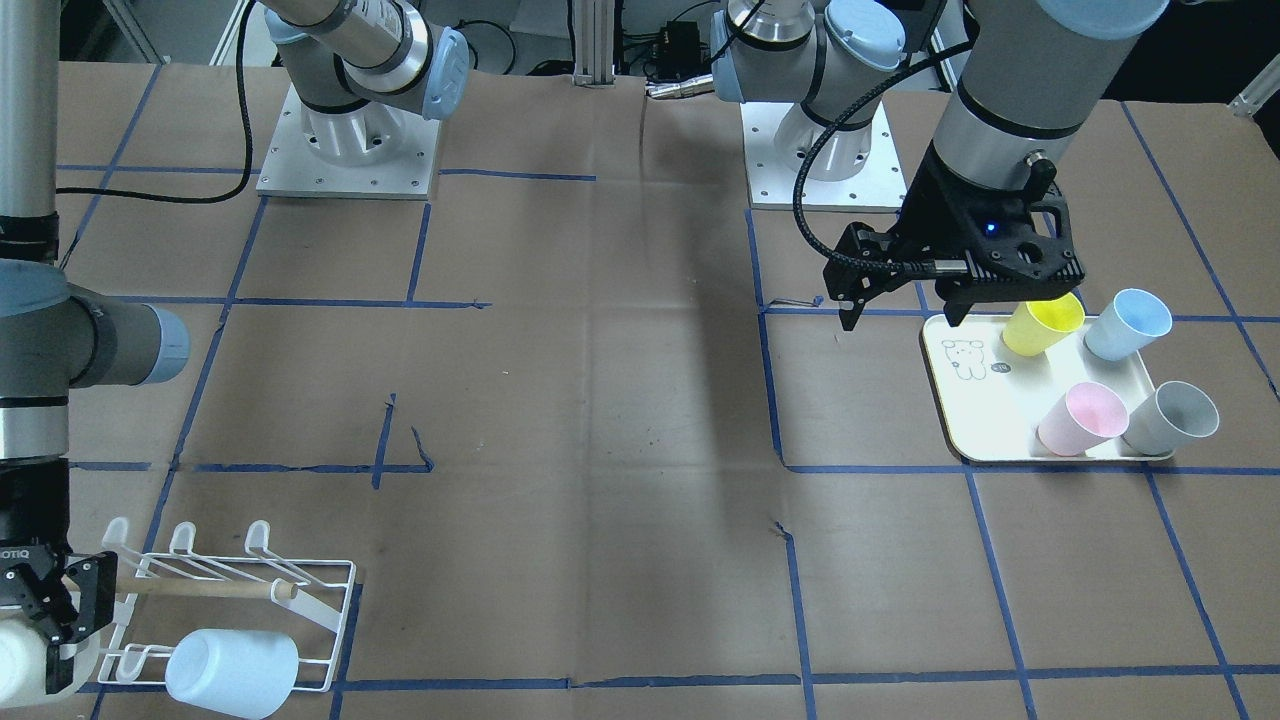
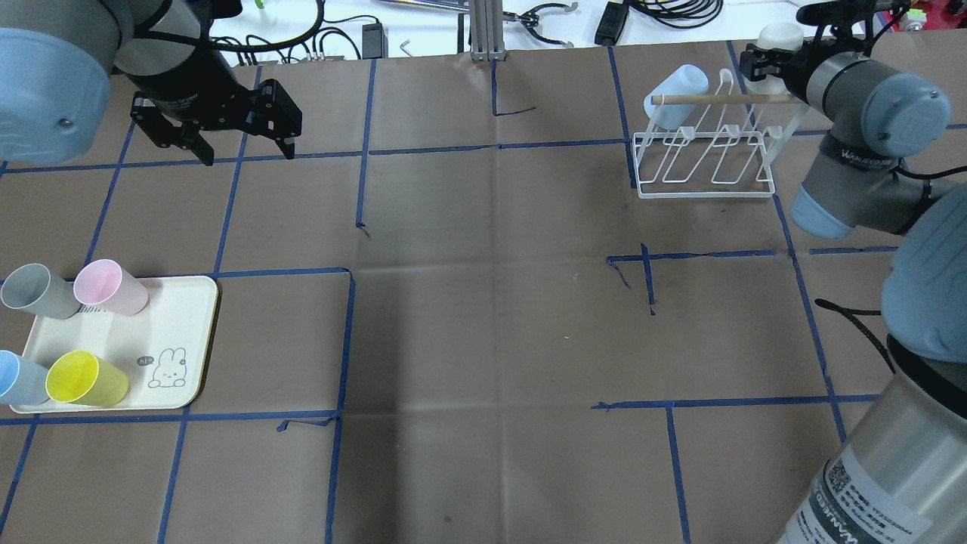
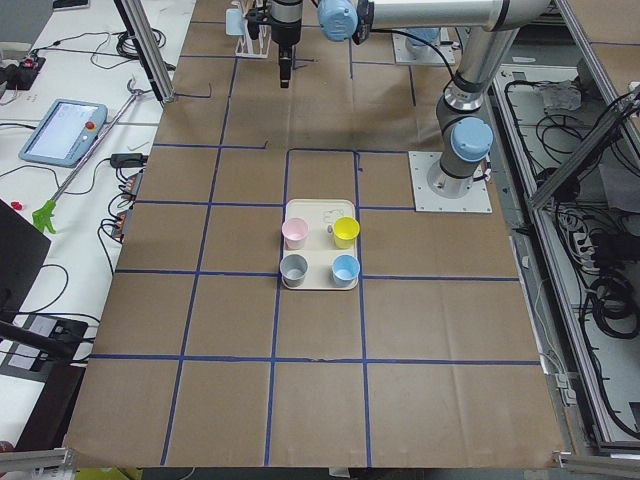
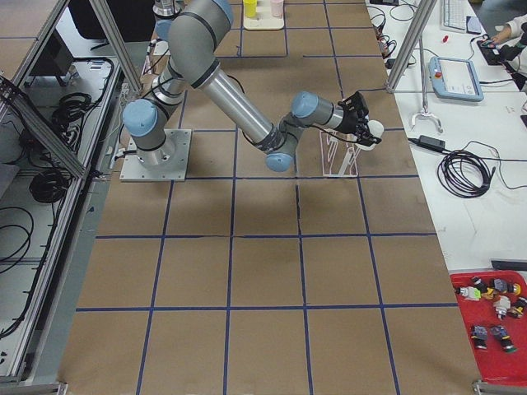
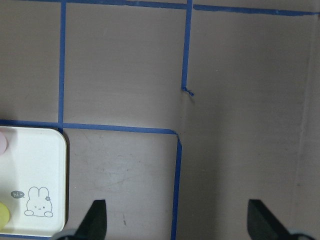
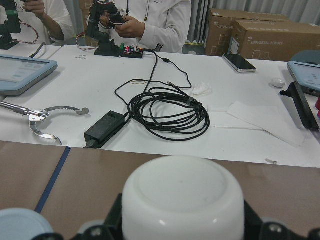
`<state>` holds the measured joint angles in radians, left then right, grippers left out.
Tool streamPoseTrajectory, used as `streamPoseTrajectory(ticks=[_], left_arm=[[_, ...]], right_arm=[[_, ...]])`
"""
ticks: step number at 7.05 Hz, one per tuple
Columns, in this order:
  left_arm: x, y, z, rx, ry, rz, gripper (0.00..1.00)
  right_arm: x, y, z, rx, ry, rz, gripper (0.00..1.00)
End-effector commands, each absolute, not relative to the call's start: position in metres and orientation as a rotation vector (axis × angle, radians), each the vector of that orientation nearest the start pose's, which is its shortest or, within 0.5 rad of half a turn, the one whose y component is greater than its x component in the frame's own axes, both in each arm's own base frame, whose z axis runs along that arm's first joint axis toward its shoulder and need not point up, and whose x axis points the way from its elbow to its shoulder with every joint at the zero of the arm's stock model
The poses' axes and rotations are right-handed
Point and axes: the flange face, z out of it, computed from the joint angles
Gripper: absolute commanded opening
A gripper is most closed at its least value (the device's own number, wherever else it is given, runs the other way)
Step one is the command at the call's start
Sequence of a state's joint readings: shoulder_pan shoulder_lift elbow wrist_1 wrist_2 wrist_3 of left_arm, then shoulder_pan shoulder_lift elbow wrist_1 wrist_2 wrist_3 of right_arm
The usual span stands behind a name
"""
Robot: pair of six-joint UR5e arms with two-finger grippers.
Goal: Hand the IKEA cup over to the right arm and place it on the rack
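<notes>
My right gripper point(image 2: 774, 54) is shut on a white cup point(image 2: 780, 34), held on its side just off the end of the white wire rack point(image 2: 706, 180) by the wooden dowel point(image 2: 718, 98). The right wrist view shows the cup's base point(image 6: 182, 200) between the fingers. In the front view the gripper point(image 1: 45, 625) and the white cup point(image 1: 18, 655) are at the bottom left beside the rack point(image 1: 335, 572). A pale-blue cup point(image 2: 675, 94) hangs on a rack peg. My left gripper point(image 1: 900, 300) is open and empty, above bare table beside the tray.
A cream tray with a bunny drawing point(image 1: 975, 400) holds yellow point(image 1: 1042, 325), blue point(image 1: 1128, 325), pink point(image 1: 1082, 420) and grey point(image 1: 1170, 418) cups standing upright. Blue tape lines cross the brown table. Cables and a person are beyond the far edge in the right wrist view.
</notes>
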<state>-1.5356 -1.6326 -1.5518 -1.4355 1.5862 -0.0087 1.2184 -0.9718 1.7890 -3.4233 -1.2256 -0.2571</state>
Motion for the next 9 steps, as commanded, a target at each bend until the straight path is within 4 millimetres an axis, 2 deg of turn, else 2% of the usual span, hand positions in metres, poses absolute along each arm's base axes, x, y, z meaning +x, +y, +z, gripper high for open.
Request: streamPoseTrajectory(ticks=[1,2,6,7,8,9], left_arm=[[-0.113,-0.531,0.48,-0.059,3.119,-0.148,1.0],[-0.113,-0.531,0.479,-0.061,3.121,-0.146,1.0],[-0.113,-0.53,0.476,-0.061,3.118,-0.136,1.0],[-0.113,-0.53,0.476,-0.061,3.118,-0.136,1.0],[-0.113,-0.53,0.477,-0.061,3.119,-0.141,1.0],[-0.113,-0.531,0.477,-0.061,3.119,-0.146,1.0]], right_arm=[[-0.061,-0.652,0.267,-0.151,2.706,-1.609,0.58],[-0.061,-0.652,0.269,-0.15,2.699,-1.635,0.99],[-0.063,-0.653,0.277,-0.145,2.695,-1.648,1.0],[-0.061,-0.651,0.302,-0.15,2.687,-1.681,1.0],[-0.059,-0.649,0.317,-0.129,2.735,-1.554,1.0],[-0.058,-0.643,0.336,-0.092,2.798,-1.343,1.0]])
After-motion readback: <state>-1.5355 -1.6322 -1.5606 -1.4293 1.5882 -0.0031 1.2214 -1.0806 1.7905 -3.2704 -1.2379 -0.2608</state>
